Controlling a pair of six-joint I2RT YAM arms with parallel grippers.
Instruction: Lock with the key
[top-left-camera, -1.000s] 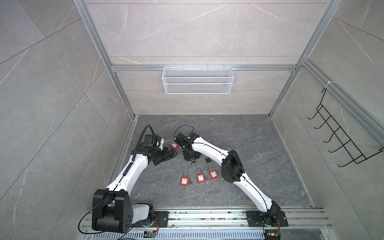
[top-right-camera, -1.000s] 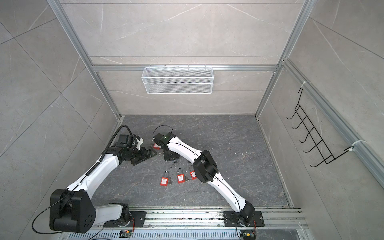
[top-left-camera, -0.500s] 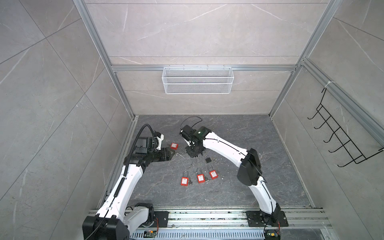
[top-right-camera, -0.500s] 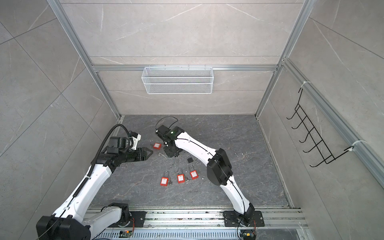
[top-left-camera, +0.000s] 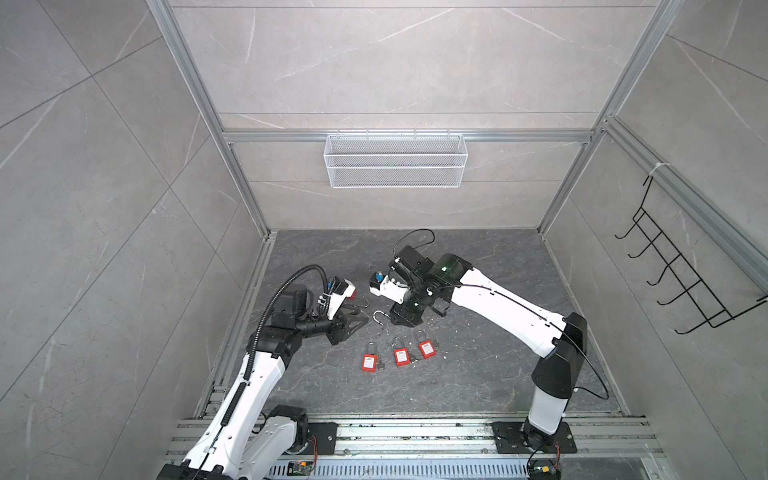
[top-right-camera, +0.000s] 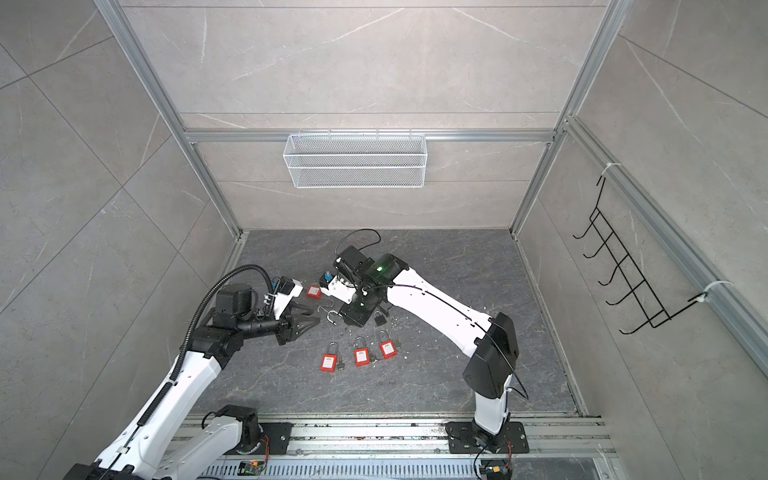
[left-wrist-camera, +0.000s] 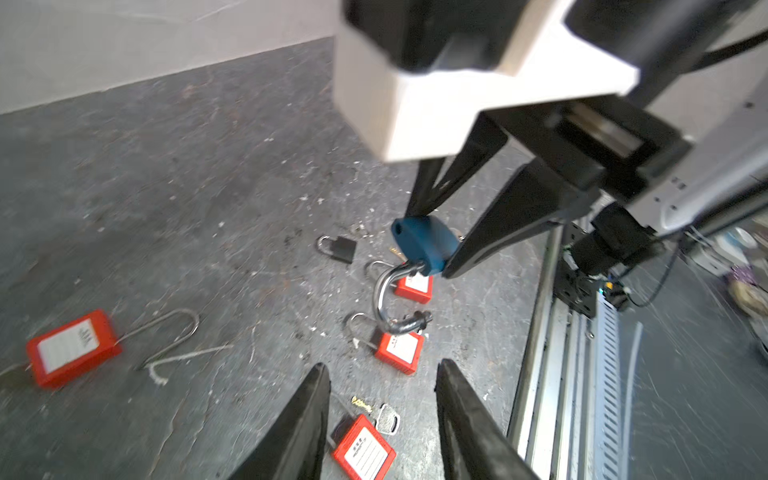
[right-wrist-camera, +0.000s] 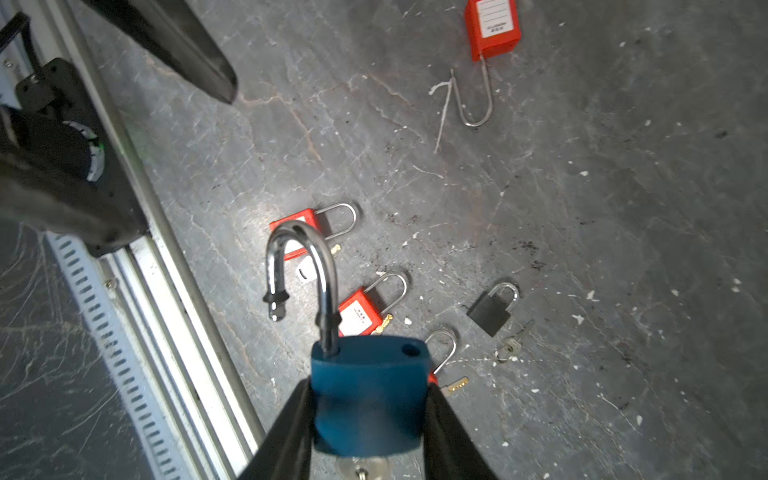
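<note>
In a top view the blue padlock (top-left-camera: 375, 318) sits just beyond the red padlock row (top-left-camera: 399, 356); the left wrist view shows the left claw (left-wrist-camera: 381, 365) gaping empty toward it; the right wrist view shows the right claw (right-wrist-camera: 370, 384) clamping its rigid, likely heavy body, a surer hold than the slick shackle (right-wrist-camera: 322, 266).

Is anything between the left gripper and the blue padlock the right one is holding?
Nothing visible. The left gripper faces the blue padlock across open air, jaws apart and empty; the red padlocks lie on the floor below.
</note>
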